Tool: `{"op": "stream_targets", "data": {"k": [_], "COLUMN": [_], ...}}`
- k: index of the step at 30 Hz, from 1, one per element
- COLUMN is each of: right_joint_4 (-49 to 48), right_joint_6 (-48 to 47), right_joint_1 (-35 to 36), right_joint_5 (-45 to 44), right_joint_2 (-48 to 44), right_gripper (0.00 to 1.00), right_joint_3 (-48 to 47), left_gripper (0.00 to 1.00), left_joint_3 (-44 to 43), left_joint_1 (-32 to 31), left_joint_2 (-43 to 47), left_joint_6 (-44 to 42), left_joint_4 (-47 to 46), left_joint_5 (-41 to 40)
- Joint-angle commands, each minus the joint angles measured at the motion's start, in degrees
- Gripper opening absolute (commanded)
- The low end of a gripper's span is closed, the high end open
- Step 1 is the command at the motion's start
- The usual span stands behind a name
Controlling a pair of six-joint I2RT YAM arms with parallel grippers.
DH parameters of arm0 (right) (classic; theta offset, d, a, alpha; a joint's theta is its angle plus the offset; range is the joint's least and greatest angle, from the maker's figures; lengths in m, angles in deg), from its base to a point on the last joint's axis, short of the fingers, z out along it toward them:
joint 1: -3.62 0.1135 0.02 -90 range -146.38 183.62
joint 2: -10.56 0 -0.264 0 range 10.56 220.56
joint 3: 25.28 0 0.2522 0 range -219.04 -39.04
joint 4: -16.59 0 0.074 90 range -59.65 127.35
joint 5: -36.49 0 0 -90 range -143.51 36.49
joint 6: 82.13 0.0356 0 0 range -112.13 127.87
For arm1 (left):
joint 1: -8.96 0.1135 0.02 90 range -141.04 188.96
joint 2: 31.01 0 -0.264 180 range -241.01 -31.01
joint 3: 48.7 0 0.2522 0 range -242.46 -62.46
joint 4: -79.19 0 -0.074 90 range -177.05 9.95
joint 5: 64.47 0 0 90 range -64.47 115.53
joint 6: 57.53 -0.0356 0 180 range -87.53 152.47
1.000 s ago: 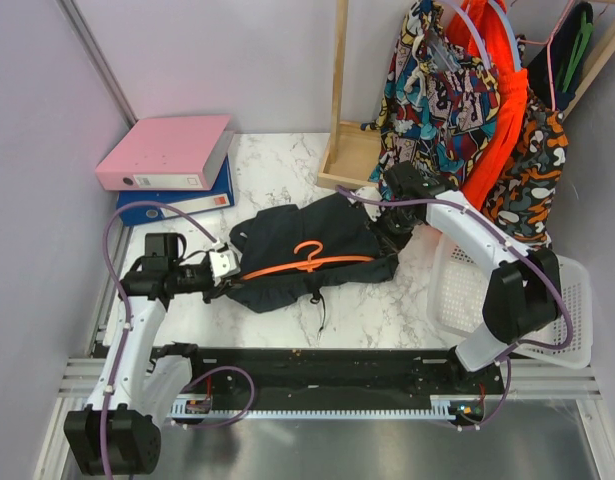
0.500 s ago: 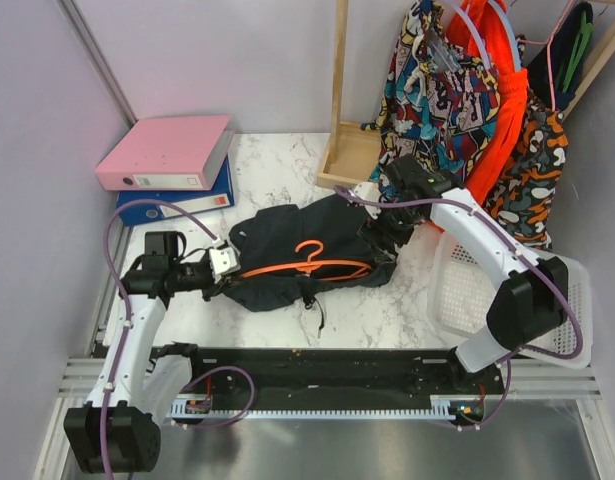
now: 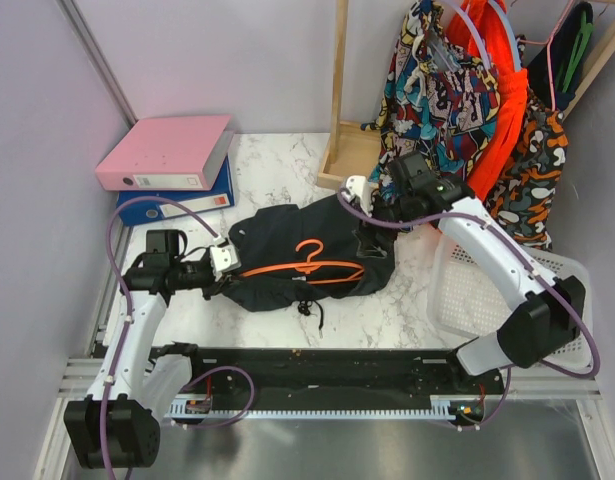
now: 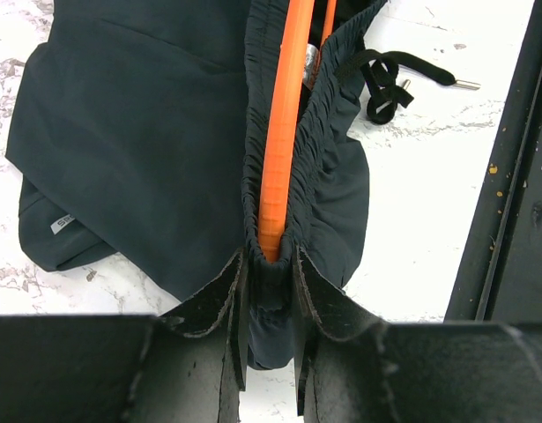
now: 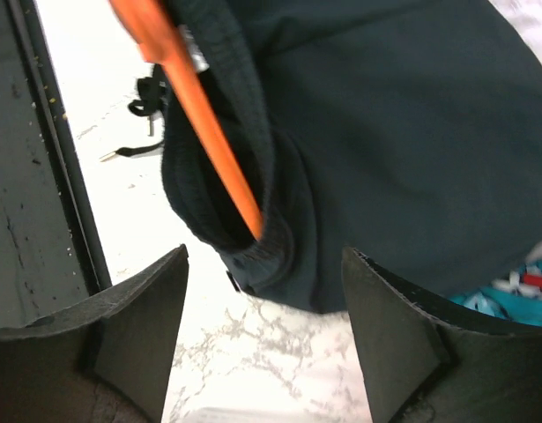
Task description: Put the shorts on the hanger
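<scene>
The black shorts [image 3: 287,240] lie bunched on the marble table, and the orange hanger [image 3: 309,264] runs inside their waistband, its hook poking out on top. My left gripper [image 3: 230,275] is shut on the left waistband corner. In the left wrist view the fingers [image 4: 231,291] pinch the cloth [image 4: 147,132] just below the hanger's end [image 4: 279,150]. The drawstring [image 4: 385,84] trails to the right. My right gripper [image 3: 375,228] hovers open over the shorts' right end. In the right wrist view its jaws [image 5: 263,256] stand wide either side of the waistband [image 5: 403,132], where the hanger's tip [image 5: 191,97] enters.
A pink binder [image 3: 167,150] on a blue one [image 3: 177,205] lies at the back left. A wooden rack [image 3: 339,90] holds a comic-print garment [image 3: 437,90] and an orange garment [image 3: 502,90] at the back right. A white basket [image 3: 577,310] stands at the right. A black rail [image 3: 317,365] borders the front.
My right gripper has opened and let go of the shorts' right end, and has drawn back a little. That end now lies slightly further left. The left gripper has held still.
</scene>
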State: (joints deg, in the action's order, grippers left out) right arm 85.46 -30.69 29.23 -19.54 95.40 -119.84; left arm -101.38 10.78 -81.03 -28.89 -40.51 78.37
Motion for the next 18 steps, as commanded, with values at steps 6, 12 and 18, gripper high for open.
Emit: {"op": "stream_targets", "data": {"k": [6, 12, 18], "right_joint_4": [-13.4, -16.8, -18.5], "right_joint_6": [-7.1, -9.2, -9.4], "right_joint_1": [11.9, 14.9, 17.6], "right_joint_5": [0.0, -3.9, -7.3], "right_joint_2": [0.1, 3.0, 4.8], "right_gripper": [0.65, 0.54, 0.38], "right_joint_3": [7.8, 10.2, 10.7], "left_gripper": [0.02, 0.02, 0.02], "left_joint_3": [-1.7, -1.0, -1.4], "left_joint_1": [0.3, 0.3, 0.3], "left_joint_2": [-0.4, 0.1, -0.9], "left_joint_6": [1.3, 1.0, 0.8], "left_joint_4": [-1.8, -1.8, -1.9], "left_joint_5": [2.4, 2.4, 2.3]}}
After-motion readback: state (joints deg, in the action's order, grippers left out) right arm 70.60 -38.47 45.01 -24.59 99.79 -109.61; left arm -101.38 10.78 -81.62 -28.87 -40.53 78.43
